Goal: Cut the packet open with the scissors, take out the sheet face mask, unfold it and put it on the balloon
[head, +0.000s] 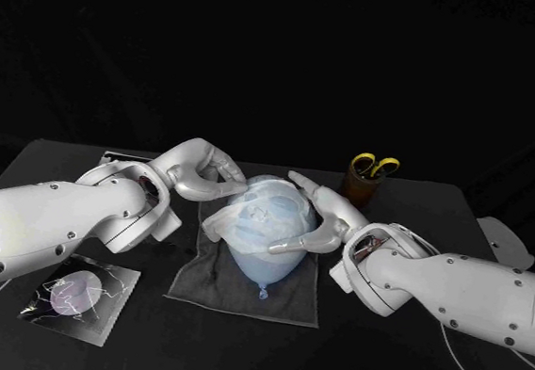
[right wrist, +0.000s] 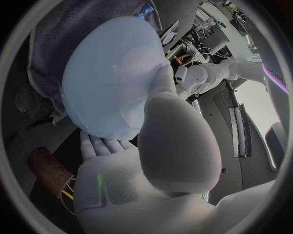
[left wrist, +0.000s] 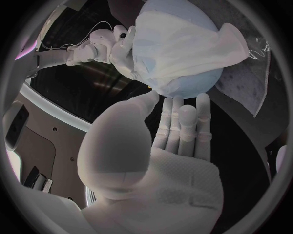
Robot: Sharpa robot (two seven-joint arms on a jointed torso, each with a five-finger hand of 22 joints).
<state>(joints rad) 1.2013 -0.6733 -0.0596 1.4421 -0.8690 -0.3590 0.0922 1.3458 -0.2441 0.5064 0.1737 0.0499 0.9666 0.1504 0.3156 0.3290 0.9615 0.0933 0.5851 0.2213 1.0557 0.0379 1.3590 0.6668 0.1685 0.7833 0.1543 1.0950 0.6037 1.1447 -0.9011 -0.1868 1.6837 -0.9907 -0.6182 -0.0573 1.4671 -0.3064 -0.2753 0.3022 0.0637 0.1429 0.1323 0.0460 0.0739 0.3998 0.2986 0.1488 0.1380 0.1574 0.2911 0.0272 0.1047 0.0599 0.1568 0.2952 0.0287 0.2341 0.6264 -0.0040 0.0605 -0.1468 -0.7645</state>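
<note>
I'm looking at the balloon (head: 263, 256) lying between the two hands on a grey cloth (head: 243, 297), its knot pointing away from the fingertips, toward the robot. The white mask (head: 254, 208) is draped over it, wrinkled, with one flap standing off the side nearest the left hand.

The left hand (head: 198, 174) grips nothing. Its fingers (left wrist: 183, 111) lie straight and close together, their tips touching the balloon just under the mask's edge, with the thumb tip beside them. The right hand (head: 319, 224) holds nothing either. It cups the opposite side with its fingers together up near the balloon's far end and the thumb lower down.

The head view takes in both hands at once. It also shows the packet (head: 82, 294), well away from any fingers beside the left forearm, and the scissors (head: 375, 167) standing in a brown cup (head: 360, 190) just beyond the right hand. The left wrist view brings the mask's folds close and shows the right hand resting against the balloon's far side. The right wrist view shows the right fingers (right wrist: 97, 144) lying flat beneath the balloon and the thumb against its flank. I cannot tell whether they touch the mask there.
</note>
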